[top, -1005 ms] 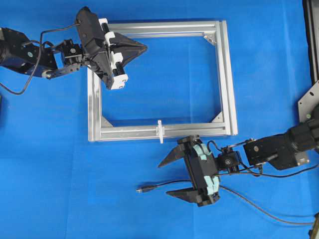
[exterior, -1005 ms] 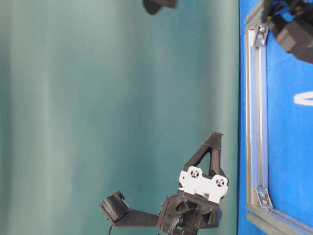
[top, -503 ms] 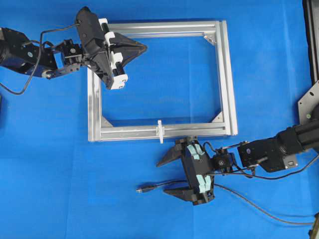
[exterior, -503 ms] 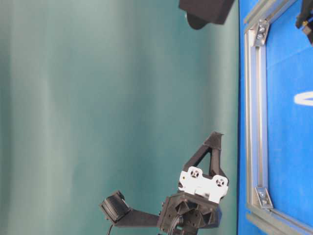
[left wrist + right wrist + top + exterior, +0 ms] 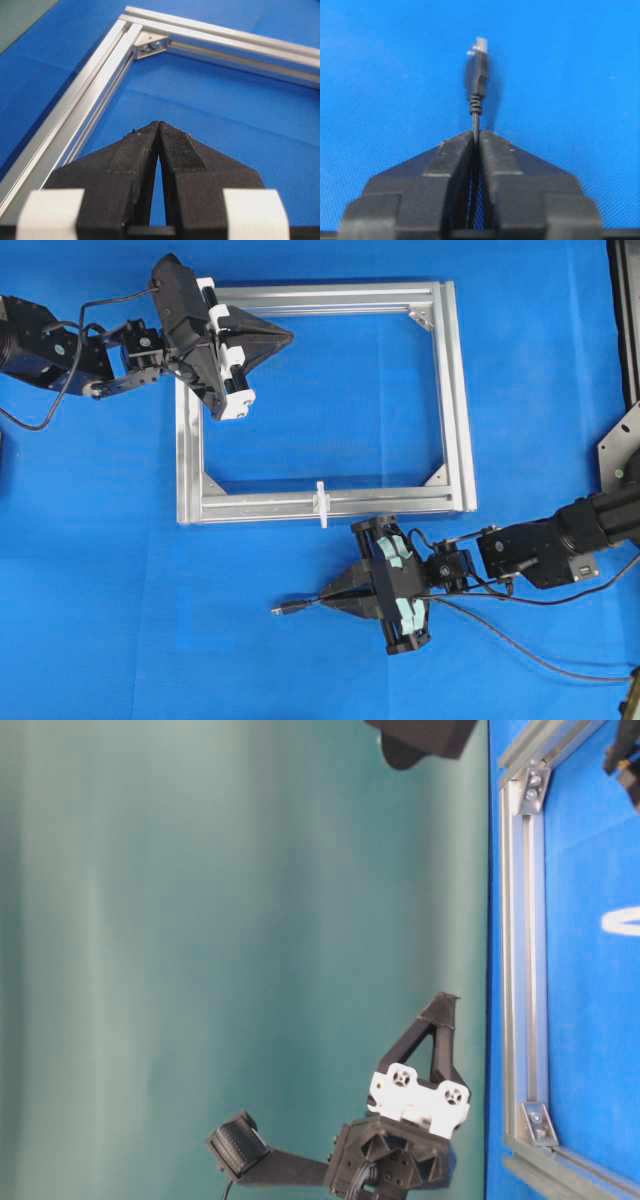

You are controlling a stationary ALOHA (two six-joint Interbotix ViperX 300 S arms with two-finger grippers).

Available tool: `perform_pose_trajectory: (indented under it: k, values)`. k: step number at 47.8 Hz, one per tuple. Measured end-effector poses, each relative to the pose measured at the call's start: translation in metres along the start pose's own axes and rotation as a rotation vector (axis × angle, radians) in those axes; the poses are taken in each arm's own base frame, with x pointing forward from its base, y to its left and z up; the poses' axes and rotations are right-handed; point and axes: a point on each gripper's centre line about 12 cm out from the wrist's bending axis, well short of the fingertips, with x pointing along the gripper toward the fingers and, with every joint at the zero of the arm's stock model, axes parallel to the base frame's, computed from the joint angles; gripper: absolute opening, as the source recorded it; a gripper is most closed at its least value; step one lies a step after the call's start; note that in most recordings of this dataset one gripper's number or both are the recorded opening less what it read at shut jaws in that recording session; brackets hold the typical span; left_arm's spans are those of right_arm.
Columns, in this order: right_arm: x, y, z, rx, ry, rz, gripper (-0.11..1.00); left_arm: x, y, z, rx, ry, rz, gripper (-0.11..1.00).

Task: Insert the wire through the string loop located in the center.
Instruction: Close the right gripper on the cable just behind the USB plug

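The wire (image 5: 520,648) is a thin black cable on the blue mat, ending in a small dark plug (image 5: 288,609) with a short metal end. My right gripper (image 5: 325,596) is shut on the wire just behind the plug; the right wrist view shows the plug (image 5: 477,75) sticking out past the closed fingertips (image 5: 495,145). The string loop (image 5: 321,503) is a tiny white upright piece across the frame's near rail, a short way above the right gripper. My left gripper (image 5: 290,336) is shut on nothing, over the frame's far-left corner (image 5: 158,123).
The silver aluminium frame (image 5: 455,400) lies flat on the blue mat, with triangular brackets in its corners (image 5: 150,46). The table-level view shows the frame's rail (image 5: 520,950) and the left arm's gripper (image 5: 425,1060) against a green backdrop. Black robot cables trail at the right (image 5: 590,590).
My right gripper has closed from wide open onto the wire behind the plug, after moving slightly down. The left arm has stayed put.
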Motion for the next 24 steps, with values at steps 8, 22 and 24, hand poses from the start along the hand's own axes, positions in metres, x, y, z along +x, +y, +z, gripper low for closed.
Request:
perform_pose_trajectory:
  k: [8,22,24]
  values:
    - [0.0,0.0,0.0,-0.001,0.0,0.001,-0.02,-0.002,0.0,0.0,-0.001,0.002,0.0,0.0]
    - [-0.006,0.002,0.009,0.007,0.002,0.006,-0.02,-0.002,0.0,0.0,0.0,0.002,0.0,0.0]
    - [-0.009,0.004,0.015,0.01,0.0,0.009,-0.02,-0.002,0.0,0.0,0.0,0.002,0.0,0.0]
